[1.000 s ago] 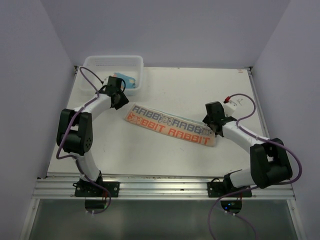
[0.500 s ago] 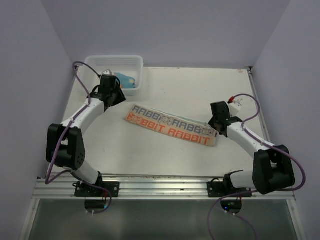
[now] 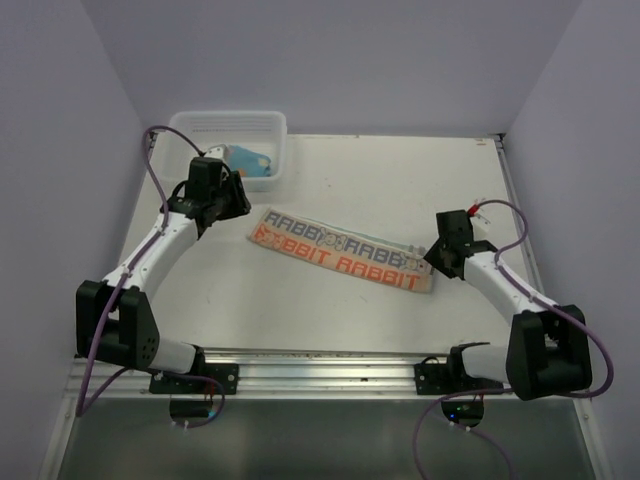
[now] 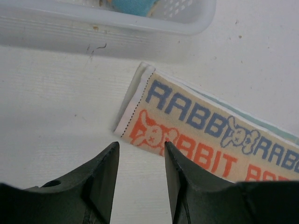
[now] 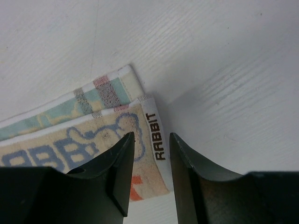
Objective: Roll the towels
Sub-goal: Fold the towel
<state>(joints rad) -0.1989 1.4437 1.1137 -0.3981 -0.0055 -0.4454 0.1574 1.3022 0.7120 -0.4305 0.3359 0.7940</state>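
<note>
The cream towel with orange and blue "RABBIT" lettering lies as a long folded strip slanting across the table's middle. My left gripper hovers open just short of its left end, with bare table between the fingers. My right gripper is open over the strip's right end, the "RABBIT" label showing between its fingers. The light blue towel sits in the basket, only its edge showing in the left wrist view.
A white slatted plastic basket stands at the back left corner, its front wall close beyond the left gripper. White walls enclose the table on three sides. A metal rail runs along the near edge.
The left arm has stretched out and risen, its gripper shifting slightly left near the towel's left end. The right gripper moved right and nearer, and its jaws have narrowed.
</note>
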